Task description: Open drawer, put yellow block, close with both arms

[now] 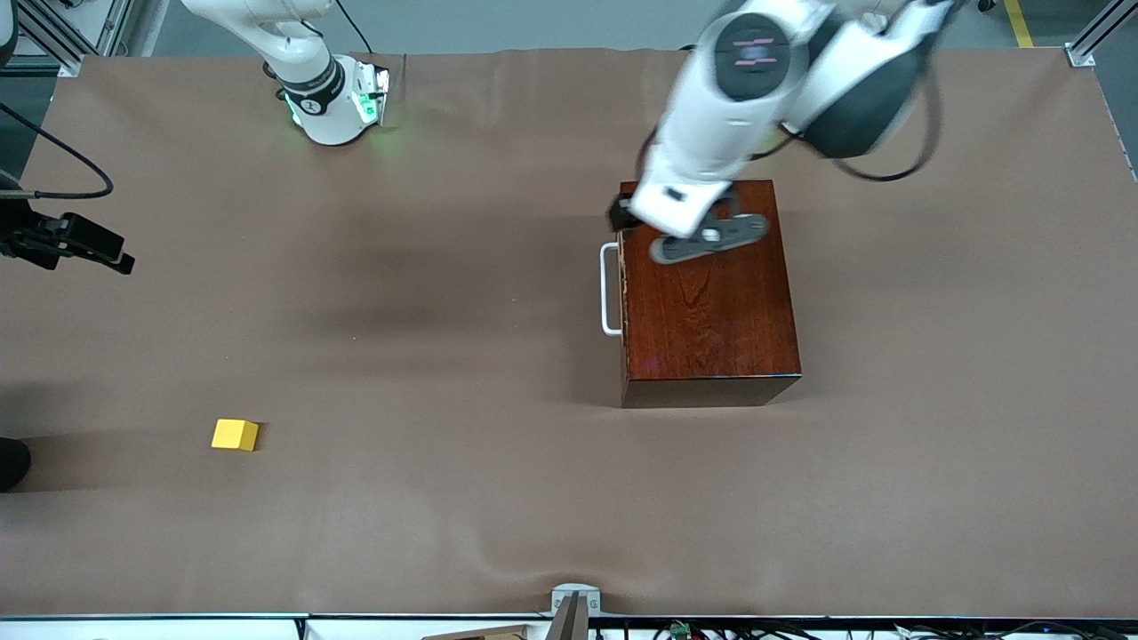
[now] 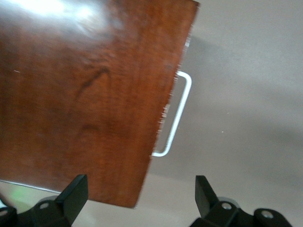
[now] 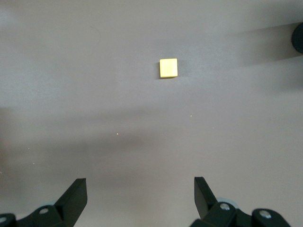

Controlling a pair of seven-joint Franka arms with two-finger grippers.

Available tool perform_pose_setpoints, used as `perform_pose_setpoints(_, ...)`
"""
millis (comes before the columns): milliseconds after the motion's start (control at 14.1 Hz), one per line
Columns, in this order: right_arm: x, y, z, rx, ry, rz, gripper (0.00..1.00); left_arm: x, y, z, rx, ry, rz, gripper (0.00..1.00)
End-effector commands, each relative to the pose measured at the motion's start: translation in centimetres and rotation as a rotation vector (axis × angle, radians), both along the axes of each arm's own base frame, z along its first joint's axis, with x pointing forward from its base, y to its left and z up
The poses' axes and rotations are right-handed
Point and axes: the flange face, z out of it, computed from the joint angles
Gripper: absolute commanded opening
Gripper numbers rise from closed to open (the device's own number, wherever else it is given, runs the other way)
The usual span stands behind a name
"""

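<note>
A brown paper-like cover lies over the whole surface [image 1: 498,498], faintly wrinkled, with grey floor and metal framing at its edges; no readable writing shows anywhere. The dark-wood box [image 1: 711,311] stands toward the left arm's end, its drawer shut, the white handle [image 1: 609,289] facing the right arm's end. The left hand [image 2: 142,196] hovers over the box's top edge near the handle — fingers spread wide, holding nothing. The yellow block [image 1: 235,435] sits on the surface well apart from the box, nearer the front camera. The right hand [image 3: 140,196] hangs above the bare cover near the block — fully open, empty.
</note>
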Motion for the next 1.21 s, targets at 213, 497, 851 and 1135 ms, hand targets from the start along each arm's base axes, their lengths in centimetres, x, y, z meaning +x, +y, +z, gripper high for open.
perform_pose_setpoints(213,-0.8,-0.1,0.8,-0.008,-0.009,-0.005,1.0,-3.6,-10.9,-2.1,0.03,-0.189,-0.133,1.0)
perform_pose_setpoints(497,-0.7,-0.1,0.7,-0.008,-0.007,-0.005,1.0,-6.1,-14.4,-5.9,0.092,-0.247,-0.19,1.0)
perform_pose_setpoints(851,-0.7,-0.1,0.7,-0.01,-0.007,-0.005,1.0,-4.3,-14.3,-12.8,0.163,-0.204,-0.197,1.0)
perform_pose_setpoints(1135,-0.7,-0.1,0.7,-0.008,-0.007,-0.005,1.0,-4.7,-14.9,-16.1,0.197,-0.177,-0.196,1.0)
